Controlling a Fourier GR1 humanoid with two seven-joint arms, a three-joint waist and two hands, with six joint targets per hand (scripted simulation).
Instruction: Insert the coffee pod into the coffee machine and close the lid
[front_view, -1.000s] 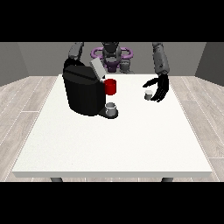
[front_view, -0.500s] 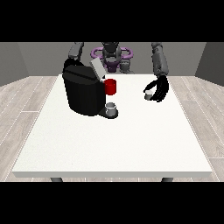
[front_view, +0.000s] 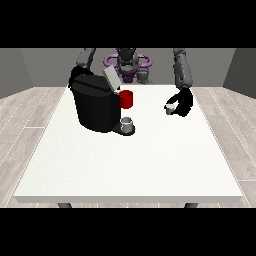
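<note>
The hand at the view's right (front_view: 181, 103) curls around the small coffee pod (front_view: 171, 108), just above the white table (front_view: 125, 165); this looks like the pickup step; next, carry it to the open-lidded coffee machine (front_view: 95, 102); grey walls, wood-look floor; the other hand is hidden

Coffee machine (front_view: 95, 105) hides the view's-left hand.

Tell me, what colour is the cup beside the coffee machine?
Grey, seen in the front view.
</note>
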